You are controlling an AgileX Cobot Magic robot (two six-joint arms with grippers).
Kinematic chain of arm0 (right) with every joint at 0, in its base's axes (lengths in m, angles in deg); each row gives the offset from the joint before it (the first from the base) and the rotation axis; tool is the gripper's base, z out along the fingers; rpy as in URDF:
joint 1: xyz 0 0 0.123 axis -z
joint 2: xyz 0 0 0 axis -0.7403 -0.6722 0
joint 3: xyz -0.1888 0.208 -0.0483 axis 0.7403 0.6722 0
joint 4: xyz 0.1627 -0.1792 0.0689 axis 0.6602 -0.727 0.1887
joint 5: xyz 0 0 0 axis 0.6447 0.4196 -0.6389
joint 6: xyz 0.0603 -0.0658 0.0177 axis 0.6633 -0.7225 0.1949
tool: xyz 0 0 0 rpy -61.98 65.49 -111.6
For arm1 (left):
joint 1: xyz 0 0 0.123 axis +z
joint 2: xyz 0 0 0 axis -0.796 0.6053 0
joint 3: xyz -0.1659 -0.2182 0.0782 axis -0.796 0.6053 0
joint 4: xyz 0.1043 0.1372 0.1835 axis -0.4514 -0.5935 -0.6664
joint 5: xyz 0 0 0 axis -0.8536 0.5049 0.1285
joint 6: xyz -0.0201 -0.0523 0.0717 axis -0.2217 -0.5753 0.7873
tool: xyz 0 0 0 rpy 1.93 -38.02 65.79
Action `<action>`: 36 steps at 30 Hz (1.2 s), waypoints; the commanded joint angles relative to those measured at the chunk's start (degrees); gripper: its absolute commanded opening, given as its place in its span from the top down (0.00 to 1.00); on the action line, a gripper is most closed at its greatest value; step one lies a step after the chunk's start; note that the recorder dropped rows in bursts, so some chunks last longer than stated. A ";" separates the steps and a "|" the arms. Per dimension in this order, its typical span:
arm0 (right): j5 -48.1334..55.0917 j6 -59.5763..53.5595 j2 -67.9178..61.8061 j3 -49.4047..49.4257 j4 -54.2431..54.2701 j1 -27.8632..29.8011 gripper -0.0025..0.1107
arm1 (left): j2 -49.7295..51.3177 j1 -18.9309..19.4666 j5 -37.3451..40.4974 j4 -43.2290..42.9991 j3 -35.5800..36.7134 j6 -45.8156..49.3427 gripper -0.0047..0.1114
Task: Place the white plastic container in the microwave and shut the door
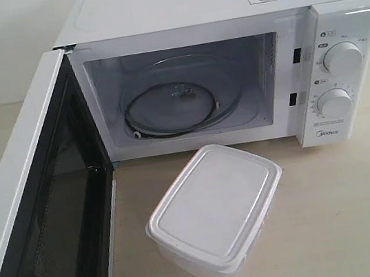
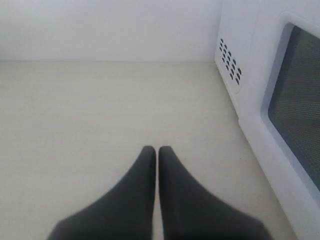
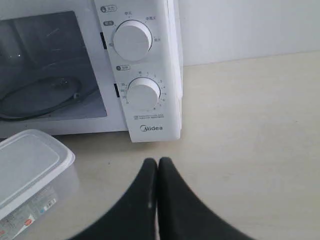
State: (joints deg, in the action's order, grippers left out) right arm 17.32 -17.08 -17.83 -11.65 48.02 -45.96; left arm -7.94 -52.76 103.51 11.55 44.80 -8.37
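The container (image 1: 214,214) sits lid-on on the bench (image 1: 353,214), just outside the microwave (image 1: 171,1), at about 6 o'clock from the cavity mouth in the exterior view. It is turned so one corner points toward 1 o'clock. The door (image 1: 34,203) is swung fully open at 9 o'clock, and a coiled dark cable lies on the glass turntable (image 1: 179,101).

The right hand (image 3: 158,161) has its fingers pressed together on nothing. It hangs over bare bench in front of the dials (image 3: 132,40), with the container near it but apart. The left hand (image 2: 157,150) is also pinched closed and empty, outside the door's window face.

The container looks light. It is thin translucent plastic, and no contents can be made out. Its walls will probably flex if squeezed hard, and the smooth sides could slip between hard fingers. The lid (image 1: 216,203) overhangs the body slightly, which gives a lip to catch under.

The best hold seems to be across the narrow width, with the fingers on the two long walls just below that lip. Lifting by the lid alone risks popping it off. A paper label (image 3: 25,217) on one wall may add a little friction. Either hand must spread wide first.
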 commanded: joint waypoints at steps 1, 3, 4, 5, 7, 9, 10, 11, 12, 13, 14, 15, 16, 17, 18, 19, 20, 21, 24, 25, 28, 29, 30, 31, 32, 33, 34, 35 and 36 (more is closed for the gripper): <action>-1.45 -0.29 0.29 -0.01 -0.34 0.32 0.98 | -0.20 -0.52 -0.21 0.71 0.13 -0.38 0.92; -1.78 -0.29 0.29 -0.01 -0.34 0.32 0.98 | -0.20 -0.52 -0.21 0.71 0.13 -0.38 0.92; -1.78 -0.29 0.29 -0.01 -0.34 0.32 0.98 | -0.20 -0.52 -0.21 0.71 0.13 -0.38 0.92; -1.78 -0.29 0.29 -0.01 -0.34 0.32 0.98 | -0.20 -0.52 -0.21 0.71 0.13 -0.38 0.92; -1.78 -0.29 0.29 -0.01 -0.34 0.32 0.98 | -0.20 -0.52 -0.21 0.71 0.13 -0.38 0.92; -1.78 -0.29 0.29 -0.01 -0.34 0.32 0.98 | -0.20 -0.52 -0.21 0.71 0.13 -0.38 0.92; -1.78 -0.29 0.29 -0.01 -0.34 0.32 0.98 | -0.20 -0.52 -0.21 0.71 0.13 -0.38 0.92; -1.78 -0.29 0.29 -0.01 -0.34 0.32 0.98 | -0.20 -0.52 -0.21 0.71 0.13 -0.38 0.92; -1.78 -0.29 0.29 -0.01 -0.34 0.32 0.98 | -0.20 -0.52 -0.21 0.71 0.13 -0.38 0.92; -1.90 -0.29 0.29 -0.01 -0.34 0.32 0.98 | -0.20 -0.52 -0.21 0.71 0.13 -0.38 0.92; -2.05 -0.29 0.29 -0.01 -0.34 0.32 0.98 | -0.20 -0.52 -0.21 0.71 0.13 -0.38 0.92; -3.48 -0.29 0.29 -0.01 -0.34 0.32 0.98 | -0.20 -0.52 -0.21 0.71 0.13 -0.38 0.92; -4.62 -0.29 0.29 -0.01 -0.34 0.32 0.98 | -0.20 -0.52 -0.21 0.71 0.13 -0.38 0.92; -7.35 -0.29 0.29 -0.01 -0.34 0.32 0.98 | -0.20 -0.52 -0.21 0.71 0.13 -0.38 0.92; -8.64 -0.44 0.29 -0.01 -0.34 0.32 0.98 | -0.20 -0.52 -0.21 0.71 0.13 -0.38 0.92; -12.05 -0.50 0.29 -0.01 -0.34 0.32 0.98 | -0.20 -0.52 -0.21 0.71 0.13 -0.38 0.92; -13.39 -0.50 0.29 -0.01 -0.34 0.32 0.98 | -0.20 -0.52 -0.21 0.71 0.13 -0.38 0.92; -16.29 -0.50 0.29 -0.01 -0.34 0.32 0.98 | -0.20 -0.52 -0.21 0.71 0.13 -0.38 0.92; -21.65 -1.28 0.29 -0.01 -0.58 0.32 0.98 | -0.20 -0.52 -0.21 0.71 0.13 -0.38 0.92; -22.95 -4.14 0.29 -0.01 -0.57 0.32 0.98 | -0.20 -0.52 -0.21 0.71 0.13 -0.38 0.92; -25.07 -8.02 0.29 -0.01 -0.57 0.32 0.98 | -0.20 -0.52 -0.21 0.71 0.13 -0.38 0.92; -26.12 -8.02 0.29 -0.01 -0.57 0.32 0.98 | -0.20 -0.52 -0.21 0.71 0.13 -0.38 0.92; -27.54 -8.02 0.29 -0.01 -0.57 0.32 0.98 | -0.20 -0.52 -0.21 0.71 0.13 -0.38 0.92; -29.00 -8.02 0.29 -0.01 -0.57 0.32 0.98 | -0.20 -0.52 -0.21 0.71 0.13 -0.38 0.92; -30.51 -8.02 0.29 -0.01 -0.57 0.32 0.98 | -0.20 -0.52 -0.21 0.71 0.13 -0.38 0.92; -31.06 -8.02 0.29 -0.01 -0.57 0.32 0.98 | -0.20 -0.52 -0.21 0.71 0.13 -0.38 0.92; -31.06 -8.10 0.29 -0.01 -0.57 0.32 0.98 | -0.20 -0.52 -0.21 0.71 0.13 -0.38 0.92; -30.83 -8.51 0.29 -0.76 -0.57 0.32 0.98 | -0.20 -0.52 -0.21 0.71 0.13 -0.38 0.92; -30.53 -9.05 0.29 -1.71 -0.57 0.32 0.98 | -0.20 -0.52 -0.21 0.71 0.13 -0.38 0.92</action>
State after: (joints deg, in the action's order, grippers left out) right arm -12.22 -24.68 -17.73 -11.65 48.02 -45.96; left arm -7.94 -52.76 103.51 11.55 44.80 -8.37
